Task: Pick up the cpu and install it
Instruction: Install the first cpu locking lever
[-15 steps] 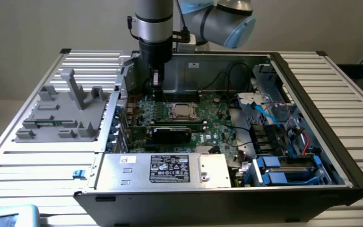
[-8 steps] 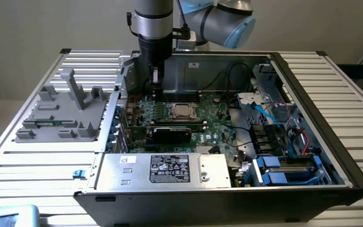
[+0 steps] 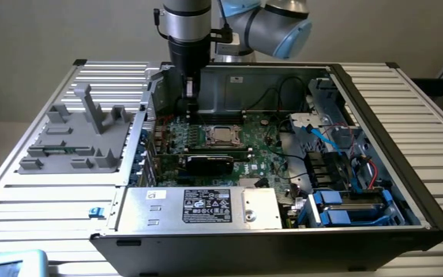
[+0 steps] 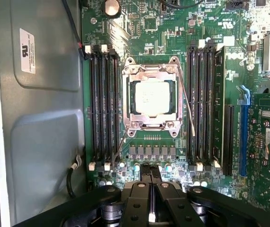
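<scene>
Silver-grey, the cpu (image 4: 152, 97) lies flat in its socket frame just ahead of the gripper (image 4: 150, 174), with memory slots (image 4: 103, 106) on either side, as the wrist view shows. The exterior view adds the power supply (image 3: 198, 206) and a grey tray (image 3: 79, 135) outside the case. The fingers are pressed together and pinch nothing.

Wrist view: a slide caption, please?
Shut hand over the green circuit board, silver chip lying in its socket.
</scene>
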Tool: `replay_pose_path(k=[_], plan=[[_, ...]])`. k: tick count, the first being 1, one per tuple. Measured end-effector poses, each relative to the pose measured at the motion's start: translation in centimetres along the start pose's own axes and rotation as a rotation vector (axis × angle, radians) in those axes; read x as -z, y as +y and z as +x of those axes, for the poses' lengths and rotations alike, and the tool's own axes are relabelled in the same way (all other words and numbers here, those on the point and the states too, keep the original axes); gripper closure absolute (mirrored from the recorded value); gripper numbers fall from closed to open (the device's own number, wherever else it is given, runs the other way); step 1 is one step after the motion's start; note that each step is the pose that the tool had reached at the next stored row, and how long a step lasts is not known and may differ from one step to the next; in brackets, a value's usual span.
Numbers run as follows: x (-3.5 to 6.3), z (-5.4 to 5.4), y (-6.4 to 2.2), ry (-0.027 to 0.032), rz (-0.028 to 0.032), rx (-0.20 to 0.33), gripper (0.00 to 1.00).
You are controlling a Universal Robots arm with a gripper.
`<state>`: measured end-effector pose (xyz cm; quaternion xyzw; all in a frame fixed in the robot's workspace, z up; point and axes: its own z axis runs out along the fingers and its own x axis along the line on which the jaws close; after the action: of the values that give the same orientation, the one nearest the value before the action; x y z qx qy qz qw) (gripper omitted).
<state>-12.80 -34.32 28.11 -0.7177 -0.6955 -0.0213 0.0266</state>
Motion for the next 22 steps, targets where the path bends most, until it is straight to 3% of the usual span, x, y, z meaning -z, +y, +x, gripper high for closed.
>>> replay_pose_path(k=[6, 22], plan=[[0.3, 0.02, 0.0, 0.0035, -0.0024, -0.034, 0.89], [0.3, 0.02, 0.0, 0.0056, -0.0192, -0.278, 0.89]])
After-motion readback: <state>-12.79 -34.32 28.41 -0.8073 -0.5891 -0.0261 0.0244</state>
